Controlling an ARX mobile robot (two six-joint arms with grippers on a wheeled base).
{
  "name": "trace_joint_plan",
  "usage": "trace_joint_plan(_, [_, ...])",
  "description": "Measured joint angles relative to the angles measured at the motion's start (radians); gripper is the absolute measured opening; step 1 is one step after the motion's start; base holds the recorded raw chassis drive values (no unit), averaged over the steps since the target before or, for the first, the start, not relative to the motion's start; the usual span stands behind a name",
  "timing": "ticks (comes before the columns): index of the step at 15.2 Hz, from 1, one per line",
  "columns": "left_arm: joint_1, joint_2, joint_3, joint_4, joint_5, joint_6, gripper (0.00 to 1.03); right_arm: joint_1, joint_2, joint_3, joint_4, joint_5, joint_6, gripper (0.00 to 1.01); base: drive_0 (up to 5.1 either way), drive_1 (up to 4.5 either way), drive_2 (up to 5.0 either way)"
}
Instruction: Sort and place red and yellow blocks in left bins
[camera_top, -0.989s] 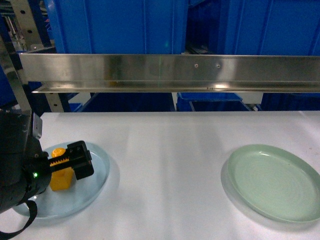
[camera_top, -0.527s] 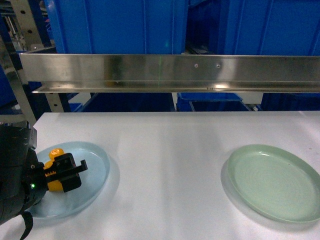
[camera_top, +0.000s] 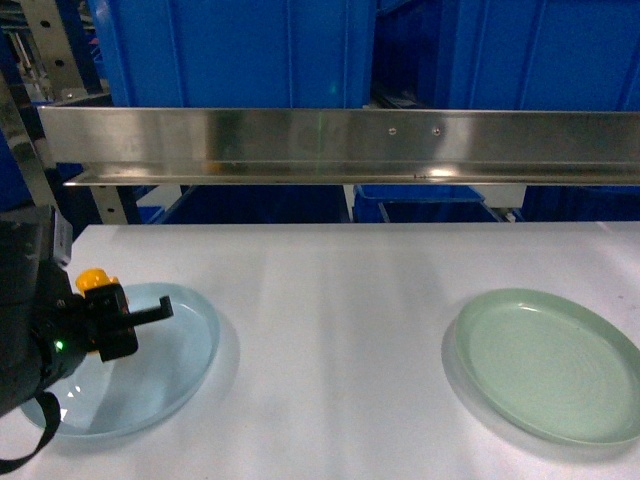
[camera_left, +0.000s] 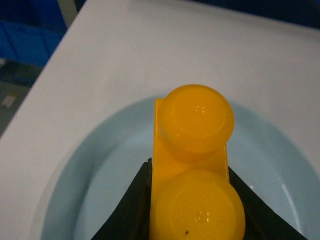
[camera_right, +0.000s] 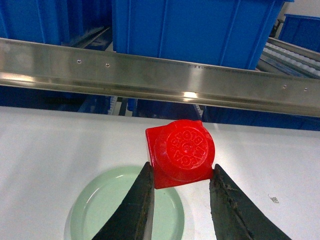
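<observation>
Left claw (camera_top: 118, 318) has lifted the yellow block (camera_left: 192, 165) off the pale blue plate (camera_top: 190, 350) — grip clenched. Right claw (camera_right: 181, 200) grasps the red block (camera_right: 180, 152) above the worktop (camera_top: 340, 300). Carry both level, clearing the steel rail (camera_top: 340, 145) toward the blue bins (camera_top: 230, 50).

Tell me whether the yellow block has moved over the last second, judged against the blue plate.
Yes. The yellow block, clamped in the left gripper, has risen a little, and is still over the pale blue plate.
</observation>
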Motion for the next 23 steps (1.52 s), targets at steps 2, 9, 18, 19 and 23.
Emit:
trace_joint_plan(2, [0.014, -0.080, -0.008, -0.002, 0.028, 0.035, 0.28, 0.000, 0.000, 0.000, 0.000, 0.000, 0.000, 0.24, 0.0, 0.00, 0.0])
trace_joint_plan(9, [0.093, -0.499, -0.107, -0.068, 0.135, 0.134, 0.27, 0.000, 0.000, 0.000, 0.000, 0.000, 0.000, 0.24, 0.0, 0.00, 0.0])
trace_joint_plan(18, [0.047, -0.923, -0.177, -0.127, 0.101, 0.312, 0.27, 0.000, 0.000, 0.000, 0.000, 0.000, 0.000, 0.24, 0.0, 0.00, 0.0])
trace_joint_plan(19, [0.047, -0.923, -0.177, -0.127, 0.101, 0.314, 0.27, 0.000, 0.000, 0.000, 0.000, 0.000, 0.000, 0.24, 0.0, 0.00, 0.0])
trace_joint_plan(23, [0.041, -0.924, -0.177, -0.128, 0.105, 0.314, 0.27, 0.000, 0.000, 0.000, -0.001, 0.003, 0.000, 0.24, 0.0, 0.00, 0.0])
